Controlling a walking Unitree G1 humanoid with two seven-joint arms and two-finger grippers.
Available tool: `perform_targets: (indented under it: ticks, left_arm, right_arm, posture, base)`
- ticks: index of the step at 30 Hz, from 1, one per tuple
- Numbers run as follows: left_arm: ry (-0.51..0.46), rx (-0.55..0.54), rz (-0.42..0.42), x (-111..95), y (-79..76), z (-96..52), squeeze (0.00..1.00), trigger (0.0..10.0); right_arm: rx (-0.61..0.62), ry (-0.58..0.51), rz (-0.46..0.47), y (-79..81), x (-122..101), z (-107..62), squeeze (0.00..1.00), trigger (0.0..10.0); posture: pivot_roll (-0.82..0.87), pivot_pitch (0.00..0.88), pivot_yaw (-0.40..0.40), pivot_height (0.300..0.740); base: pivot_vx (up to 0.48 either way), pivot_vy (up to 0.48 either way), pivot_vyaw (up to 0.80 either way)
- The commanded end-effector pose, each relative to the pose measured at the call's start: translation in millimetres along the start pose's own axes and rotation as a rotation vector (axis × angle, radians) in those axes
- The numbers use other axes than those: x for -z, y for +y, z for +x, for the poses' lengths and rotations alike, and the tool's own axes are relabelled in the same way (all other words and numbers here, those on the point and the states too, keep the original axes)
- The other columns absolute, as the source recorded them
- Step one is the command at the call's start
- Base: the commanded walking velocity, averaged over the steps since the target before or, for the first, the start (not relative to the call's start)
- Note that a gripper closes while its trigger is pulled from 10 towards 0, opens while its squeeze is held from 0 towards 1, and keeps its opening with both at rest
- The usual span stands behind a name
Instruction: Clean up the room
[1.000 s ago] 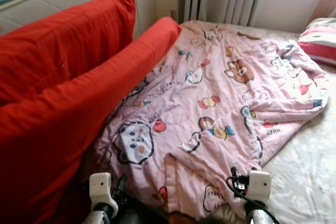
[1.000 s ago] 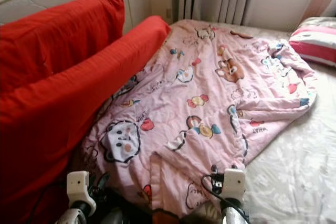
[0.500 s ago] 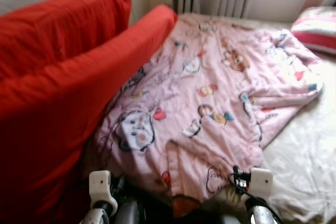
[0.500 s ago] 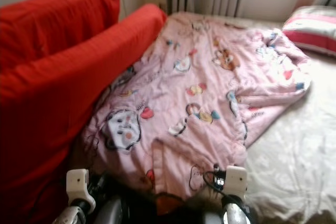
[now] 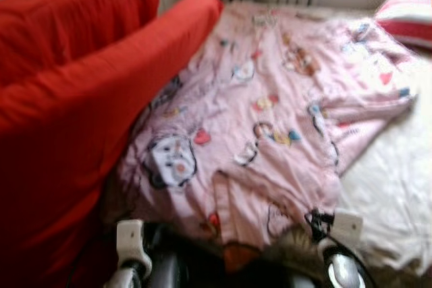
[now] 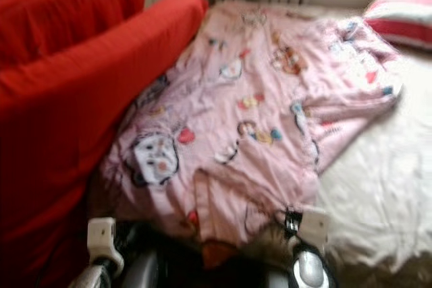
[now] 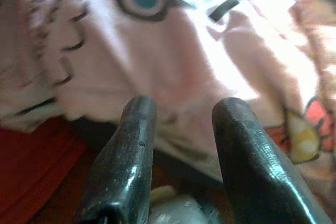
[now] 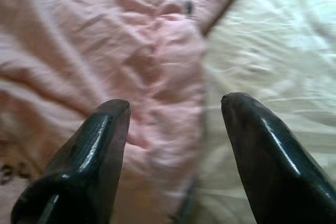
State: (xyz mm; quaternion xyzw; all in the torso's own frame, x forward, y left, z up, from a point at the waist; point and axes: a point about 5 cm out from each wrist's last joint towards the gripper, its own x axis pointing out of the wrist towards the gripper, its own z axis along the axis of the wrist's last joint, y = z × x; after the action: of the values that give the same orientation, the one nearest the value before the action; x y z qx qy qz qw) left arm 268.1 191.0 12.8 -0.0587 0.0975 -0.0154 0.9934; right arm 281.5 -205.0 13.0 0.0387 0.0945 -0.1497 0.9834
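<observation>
A pink quilted blanket printed with cartoon animals [image 5: 270, 106] lies spread and rumpled across the bed, its near edge bunched just ahead of the robot's two wrists and its far corner reaching toward a pink-and-white striped pillow [image 5: 408, 15] at the head of the bed. Along its left side it runs under a long red bolster cushion [image 5: 101, 99], with a larger red pillow [image 5: 67, 11] stacked behind it. To the right, bare cream floral bedsheet [image 5: 398, 187] shows beside the blanket's edge.

Compared with a second ago the whole scene has slid upward and toward the robot in the head views, and the picture has turned blurry: the camera is moving, so the robot seems to be stepping or leaning in toward the bed; the blanket itself looks unmoved. That suggests the approach is under way and no grasp has begun.

The left gripper [image 7: 181, 129] hovers over the blanket's near hem, fingers parted with a moderate gap and nothing between them. The right gripper [image 8: 176, 124] hangs above the boundary where pink fabric meets the sheet, its fingers spread wider, also empty.

Judging from this, the likely step ahead is taking hold of the near edge to straighten or fold the blanket.
</observation>
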Motion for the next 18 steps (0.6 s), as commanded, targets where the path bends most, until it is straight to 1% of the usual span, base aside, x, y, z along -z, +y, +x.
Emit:
perform_targets:
  ticks: [1, 6, 17, 18]
  left_arm:
    - [0.027, -0.003, 0.005, 5.7, 2.1, -3.3, 0.0, 10.0]
    - [0.023, -0.003, 0.009, 4.2, 2.5, -2.5, 0.0, 10.0]
    - [0.019, -0.002, 0.013, 3.5, 2.2, -2.0, 0.0, 10.0]
    - [0.019, -0.003, 0.014, 3.6, 2.4, -2.1, 0.0, 10.0]
  right_arm:
    - [0.013, 0.035, 0.005, -2.3, 8.2, -4.1, 0.0, 10.0]
    - [0.004, 0.031, 0.0, 0.4, 7.1, -3.3, 0.0, 10.0]
    - [-0.005, 0.033, -0.003, 0.7, 7.6, -3.6, 0.0, 10.0]
    - [-0.015, 0.036, -0.007, 2.0, 8.1, -3.8, 0.0, 10.0]
  posture:
    - [-0.05, 0.207, 0.042, 0.6]
    - [-0.04, 0.211, 0.042, 0.6]
    - [-0.05, 0.219, 0.042, 0.6]
    - [-0.04, 0.217, 0.042, 0.6]
  base:
    - [0.0, 0.0, 0.0]
    - [0.0, 0.0, 0.0]
    - [0.0, 0.0, 0.0]
    - [0.24, 0.0, 0.0]
